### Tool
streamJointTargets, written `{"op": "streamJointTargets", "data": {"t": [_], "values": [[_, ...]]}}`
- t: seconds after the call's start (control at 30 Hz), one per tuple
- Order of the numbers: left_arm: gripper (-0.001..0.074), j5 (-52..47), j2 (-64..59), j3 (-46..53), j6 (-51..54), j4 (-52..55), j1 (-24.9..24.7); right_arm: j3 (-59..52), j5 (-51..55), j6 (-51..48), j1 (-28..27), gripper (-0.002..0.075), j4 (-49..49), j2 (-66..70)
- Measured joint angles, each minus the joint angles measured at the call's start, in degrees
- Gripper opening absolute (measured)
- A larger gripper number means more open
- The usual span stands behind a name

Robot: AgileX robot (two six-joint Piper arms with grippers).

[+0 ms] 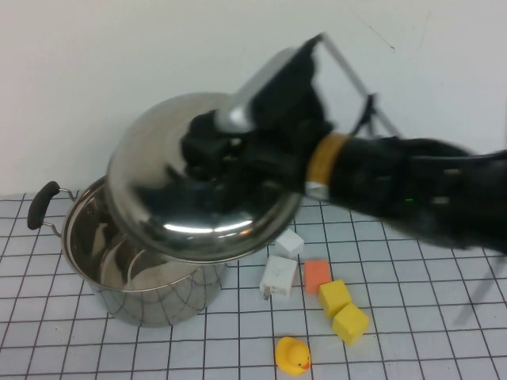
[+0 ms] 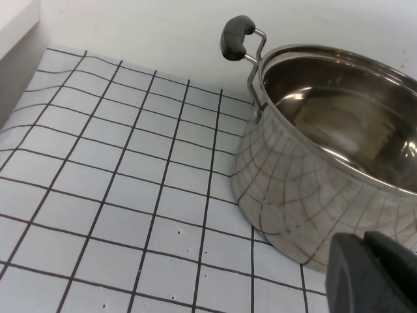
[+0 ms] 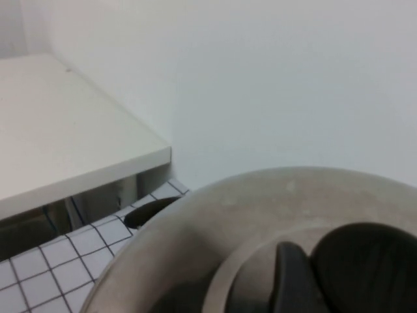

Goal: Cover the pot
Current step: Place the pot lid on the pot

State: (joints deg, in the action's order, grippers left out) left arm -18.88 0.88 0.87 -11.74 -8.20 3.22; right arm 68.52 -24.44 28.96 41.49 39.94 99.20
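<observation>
Holding the domed polished-steel lid point(image 1: 202, 186) by its knob, tilted, above the large shiny stainless-steel stockpot with black side handles point(image 1: 139, 273), which stands at the left of the white grid-lined bench point(image 1: 412, 332). Right claw point(image 1: 214, 154) clamped on the lid's top, judging by the lid hanging from it in mid-air with its near-right edge lowest. To do well from here: level the lid first, shift it left and nearer until its rim lines up with the pot's open mouth all round, then lower slowly and release only once seated; a tilted descent risks catching the rim and nudging the pot. Beside the pot on the right, two white blocks point(image 1: 279, 273), an orange block point(image 1: 318, 276), two yellow cubes point(image 1: 342, 311) and a yellow rubber duck point(image 1: 292, 355), well clear of the path. Left wrist view alone shows the pot's empty interior, one black handle point(image 2: 236, 36) and the bare grid on the pot's far-left side; left claw point(image 2: 371, 274) low beside the pot wall, finger state impossible to tell. Right wrist view alone shows the lid's upper surface point(image 3: 260, 215) close up, with a white shelf point(image 3: 65, 130) beyond.
</observation>
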Motion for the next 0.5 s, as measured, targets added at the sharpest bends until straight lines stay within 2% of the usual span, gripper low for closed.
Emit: {"op": "streamJointTargets", "data": {"t": [0.27,0.37,0.5], "values": [[-0.0003,0.0,0.0,0.0,0.0,0.0,0.0,15.22,5.0,-28.39,7.25,0.0353,-32.15,17.54],[-0.0003,0.0,0.0,0.0,0.0,0.0,0.0,21.23,9.9,-40.65,9.28,0.0353,-40.43,21.19],[-0.0003,0.0,0.0,0.0,0.0,0.0,0.0,29.11,16.09,-48.36,10.81,0.0353,-46.04,24.9]]}}
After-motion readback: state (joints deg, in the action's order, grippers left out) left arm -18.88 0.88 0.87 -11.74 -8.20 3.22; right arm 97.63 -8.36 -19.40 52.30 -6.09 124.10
